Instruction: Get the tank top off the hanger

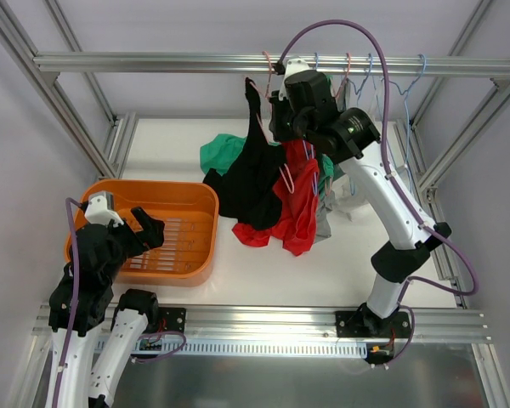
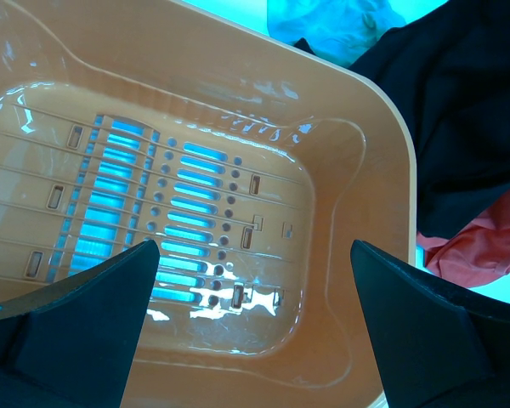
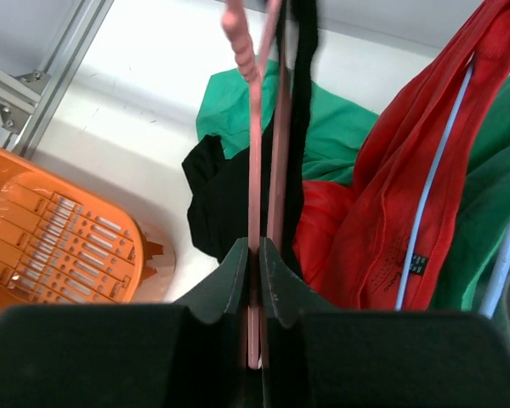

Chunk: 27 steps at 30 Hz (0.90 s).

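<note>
A: Inside the orange plastic basket?
B: Only a slotted floor on show. Hanging right above it, the left gripper, spread wide, gripping nothing.
A: And up high?
B: Stretched way up to the silver metal rail, bent at the elbow: the right gripper, pinched tight on the thin pink hanger.
A: Where to find the black tank top?
B: Draped on that pink hanger, one strap up high, the rest sagging low over the white table. Right beside it, a red cloth and a green cloth.
</note>
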{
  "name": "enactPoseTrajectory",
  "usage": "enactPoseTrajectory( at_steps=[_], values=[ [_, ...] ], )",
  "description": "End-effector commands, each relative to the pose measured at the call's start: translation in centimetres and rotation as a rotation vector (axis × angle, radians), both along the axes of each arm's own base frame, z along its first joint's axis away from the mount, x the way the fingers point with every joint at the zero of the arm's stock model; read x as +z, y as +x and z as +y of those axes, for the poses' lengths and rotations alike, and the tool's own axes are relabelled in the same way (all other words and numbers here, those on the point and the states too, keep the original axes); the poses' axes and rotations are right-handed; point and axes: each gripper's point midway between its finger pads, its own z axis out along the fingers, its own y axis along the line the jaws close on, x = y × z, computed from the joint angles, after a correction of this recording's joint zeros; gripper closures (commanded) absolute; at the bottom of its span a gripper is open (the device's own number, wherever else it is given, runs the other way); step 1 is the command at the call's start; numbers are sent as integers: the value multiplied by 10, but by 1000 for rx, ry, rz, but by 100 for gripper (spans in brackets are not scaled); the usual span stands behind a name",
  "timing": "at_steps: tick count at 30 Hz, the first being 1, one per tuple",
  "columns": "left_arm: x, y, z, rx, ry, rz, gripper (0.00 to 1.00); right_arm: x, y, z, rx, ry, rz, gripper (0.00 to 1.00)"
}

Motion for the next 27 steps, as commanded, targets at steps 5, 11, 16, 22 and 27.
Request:
enactPoseTrajectory(
  at_steps=[5, 11, 16, 22, 27],
  values=[
    [9, 4, -5, -27, -10, -44, 1, 59, -6, -3, -27, 163, -126, 96],
    [9, 3, -5, -30, -11, -52, 1, 86, -14, -14, -42, 227, -191, 100],
    [13, 3, -11, -73, -5, -62, 1, 98, -30, -19, -3, 265, -205, 100],
    [33, 6, -35, -219, -23, -93, 2, 66, -68, -30, 75, 251, -133, 100],
    [71, 16, -65, -376, -82, -196, 1, 56, -118, -56, 168, 295, -141, 100]
  ],
)
